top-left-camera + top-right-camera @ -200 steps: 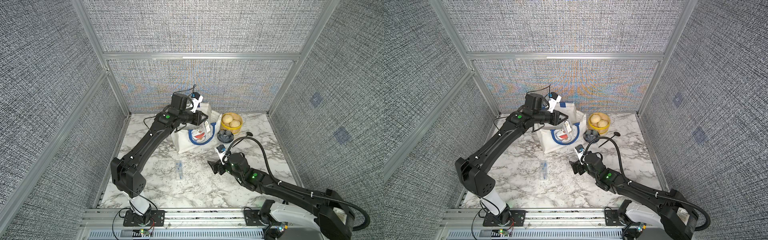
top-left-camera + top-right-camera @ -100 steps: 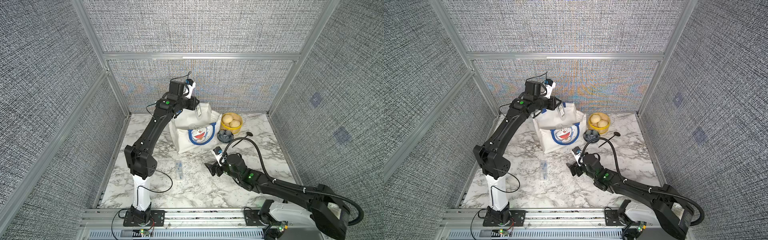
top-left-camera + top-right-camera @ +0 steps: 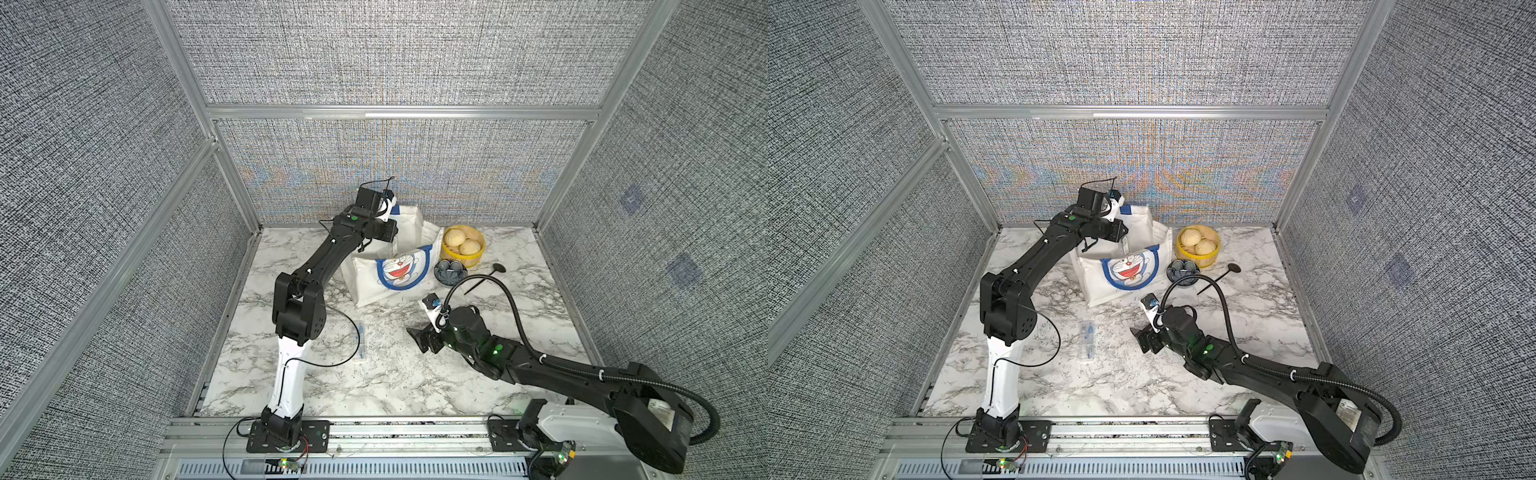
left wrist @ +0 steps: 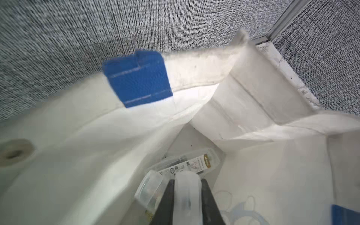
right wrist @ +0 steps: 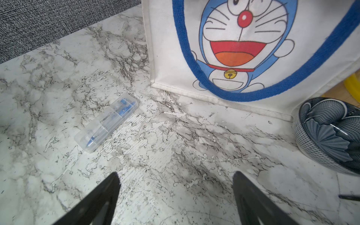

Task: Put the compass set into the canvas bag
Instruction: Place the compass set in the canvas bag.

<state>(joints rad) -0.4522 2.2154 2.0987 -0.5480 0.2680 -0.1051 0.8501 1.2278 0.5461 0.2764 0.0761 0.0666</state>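
Observation:
The off-white canvas bag (image 3: 399, 270) (image 3: 1125, 270) with the blue cartoon cat stands at the back of the marble table. My left gripper (image 3: 392, 240) (image 4: 187, 183) hangs over its open mouth, shut on a clear compass set (image 4: 187, 196) that points down into the bag. Two more clear cases (image 4: 185, 163) lie on the bag's floor. Another compass set (image 3: 360, 340) (image 5: 106, 121), clear with blue parts, lies flat on the table left of my right gripper (image 3: 419, 338) (image 5: 175, 175). That gripper is open, low over bare marble, holding nothing.
A yellow steamer basket (image 3: 462, 245) with two buns sits right of the bag. In front of it stands a blue patterned bowl (image 3: 450, 272) (image 5: 329, 136), and a black spoon (image 3: 484, 279) lies beside that. Grey walls close the back and sides.
My left arm lowered the held case from the bag's front toward the back, then brought it over the bag's mouth. The right gripper slid slightly left, still open.

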